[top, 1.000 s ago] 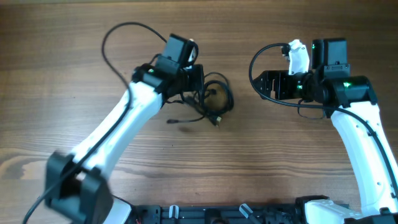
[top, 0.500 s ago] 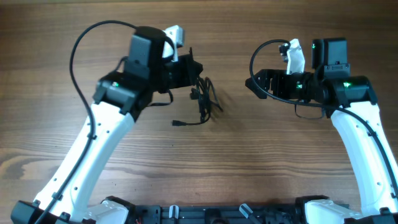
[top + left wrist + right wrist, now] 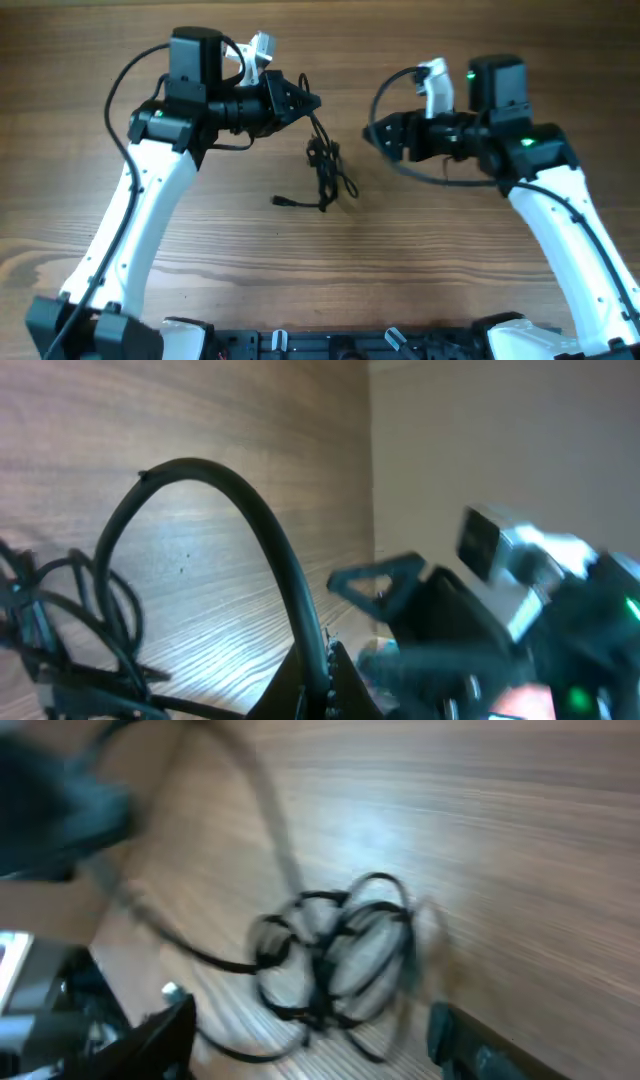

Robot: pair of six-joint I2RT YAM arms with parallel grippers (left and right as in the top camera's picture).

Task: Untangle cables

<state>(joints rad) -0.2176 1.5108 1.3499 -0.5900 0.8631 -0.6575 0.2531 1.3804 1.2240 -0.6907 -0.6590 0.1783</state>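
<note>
We see left gripper [image 3: 308,101] clamped on far end of cables [image 3: 324,170]; long axis runs away from its fingertips. Right gripper [image 3: 378,138], fingers spread, empty, sits right of cables.

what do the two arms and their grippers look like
Both the left arm and right arm have white long links with black joints and wrist housings. Small green lights glow near the right wrist. A thick black wire loops from each, beside a white piece. The left gripper and right gripper are black, with two angular fingers.
</note>
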